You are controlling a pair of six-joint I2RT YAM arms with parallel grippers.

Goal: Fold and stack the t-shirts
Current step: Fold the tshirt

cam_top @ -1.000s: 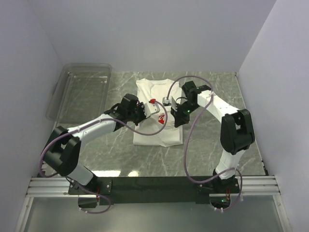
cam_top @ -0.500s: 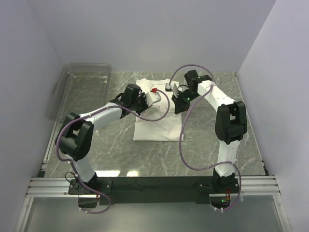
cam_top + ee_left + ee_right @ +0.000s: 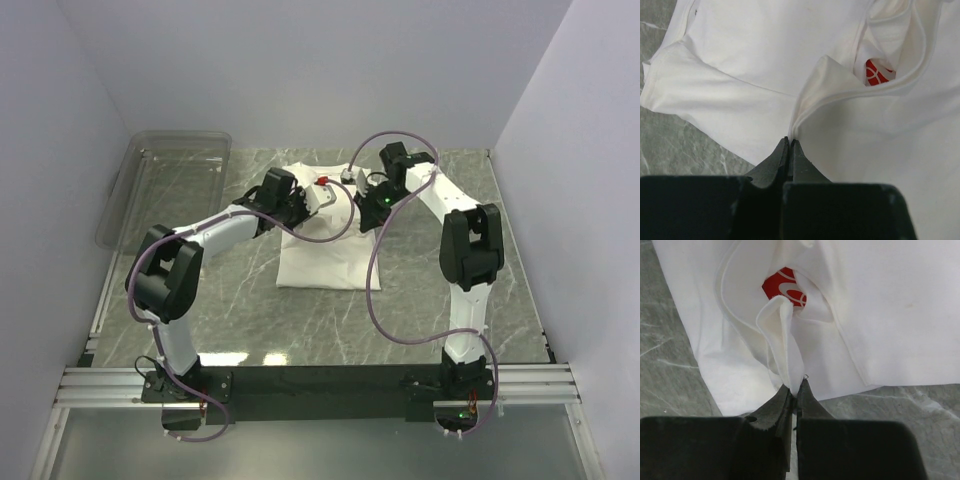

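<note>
A white t-shirt (image 3: 320,262) lies on the marble table in the middle, with its near part folded over towards the far edge. My left gripper (image 3: 325,203) is shut on a folded edge of the shirt (image 3: 790,141). My right gripper (image 3: 365,212) is shut on a bunched fold of the same shirt (image 3: 796,386). Both hold the cloth a little above the layer beneath. A bit of the red print (image 3: 879,73) shows between the layers, and it also shows in the right wrist view (image 3: 785,287). Most of the print is hidden.
A clear plastic bin (image 3: 165,190) stands at the far left of the table. Grey walls close in the back and sides. Purple cables loop above both arms over the shirt. Bare marble (image 3: 420,300) lies in front of the shirt and to its right.
Both grippers have moved towards the far edge with the shirt's near end held in them, folding it over. The visible shirt is shorter and the red print is mostly covered.
</note>
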